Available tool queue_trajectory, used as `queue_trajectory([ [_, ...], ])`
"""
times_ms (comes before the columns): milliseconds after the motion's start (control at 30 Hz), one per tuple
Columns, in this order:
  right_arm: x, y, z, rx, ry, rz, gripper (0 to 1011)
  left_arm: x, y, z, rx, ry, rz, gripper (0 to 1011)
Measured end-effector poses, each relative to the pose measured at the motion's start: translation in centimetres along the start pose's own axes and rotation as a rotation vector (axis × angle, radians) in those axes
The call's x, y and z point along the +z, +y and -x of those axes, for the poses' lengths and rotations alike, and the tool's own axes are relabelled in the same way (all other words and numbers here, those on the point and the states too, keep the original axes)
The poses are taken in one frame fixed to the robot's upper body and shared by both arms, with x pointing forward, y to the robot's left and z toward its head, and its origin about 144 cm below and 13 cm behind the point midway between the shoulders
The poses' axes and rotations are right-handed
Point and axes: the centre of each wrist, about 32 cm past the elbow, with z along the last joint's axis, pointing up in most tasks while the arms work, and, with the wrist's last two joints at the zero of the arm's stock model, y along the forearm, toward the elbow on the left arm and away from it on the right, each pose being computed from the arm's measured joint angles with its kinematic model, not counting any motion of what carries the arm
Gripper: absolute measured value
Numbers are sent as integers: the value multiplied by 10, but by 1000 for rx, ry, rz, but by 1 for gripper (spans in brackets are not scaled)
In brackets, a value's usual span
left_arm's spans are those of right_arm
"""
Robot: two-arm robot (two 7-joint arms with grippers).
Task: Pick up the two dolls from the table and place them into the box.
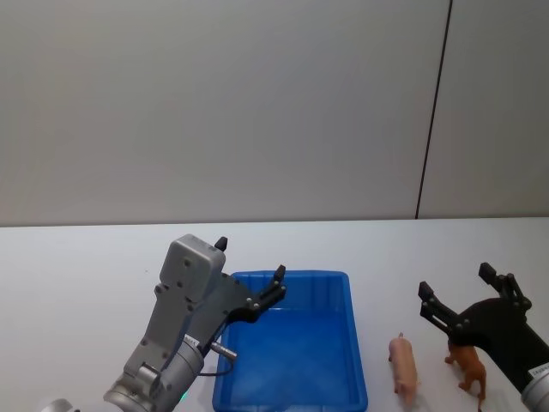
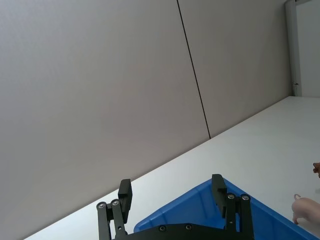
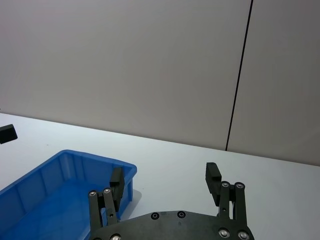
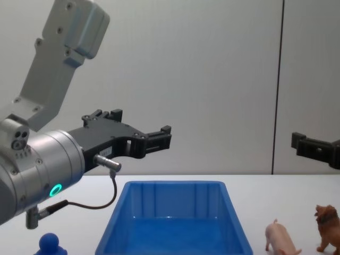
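Our right gripper [image 1: 455,279], jaws spread, hangs at lower right above the brown animal [image 1: 467,362]. The pig [image 1: 403,365] stands between that animal and the box [image 1: 292,276]. We should tip down and draw back, then straddle the animal's body. Our left gripper [image 1: 250,257] hangs open, lower left.

The left arm [image 1: 182,296] rises from the near left of the box [image 1: 355,348], grey wrist bent so that the left claw [image 1: 250,258] hangs in the air over the box's left rim, fingers spread wide and empty. The right arm [image 1: 513,342] reaches in well to the right of the box, its right claw [image 1: 455,279] raised, spread just as wide and gripping nothing.
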Motion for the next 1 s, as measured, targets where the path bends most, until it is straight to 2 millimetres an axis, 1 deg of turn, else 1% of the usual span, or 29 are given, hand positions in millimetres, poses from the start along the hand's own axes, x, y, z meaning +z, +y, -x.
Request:
queue_trajectory([
  [833,0,0,0,0,0,0,1001,0,0,0,0,0,0,1001],
  [1000,-1,-1,-3,8,-5,4,1001,0,0,0,0,0,0,1001],
])
